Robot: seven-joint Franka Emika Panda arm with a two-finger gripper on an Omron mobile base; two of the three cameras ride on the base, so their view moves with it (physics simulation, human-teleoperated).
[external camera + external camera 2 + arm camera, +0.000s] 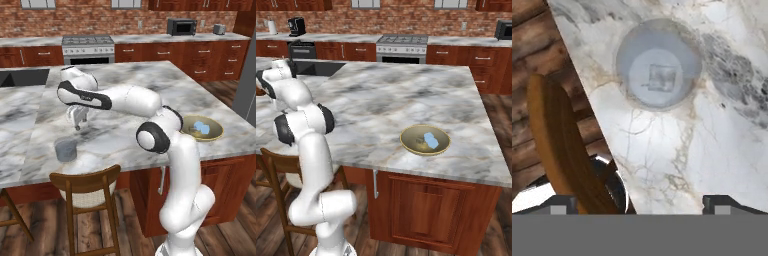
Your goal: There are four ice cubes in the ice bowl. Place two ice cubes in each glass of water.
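A grey-blue glass of water (66,150) stands near the front edge of the marble island. From above, in the hand view, the glass (658,65) holds one pale ice cube (662,78) at its bottom. My gripper (77,123) hangs a little above and behind the glass, pointing down. Its fingertips (559,205) stand wide apart, so the gripper (641,205) is open with nothing between them. The yellowish-tan ice bowl (215,136) sits far right on the island with pale blue ice cubes (201,127) in it. From the right base the ice bowl (406,145) and ice cubes (431,140) show too.
A wooden chair (85,182) stands at the island's front edge just below the glass; its curved back (562,150) runs beside the counter edge. A sink (22,77) lies at the island's far left. Stove and cabinets line the back wall.
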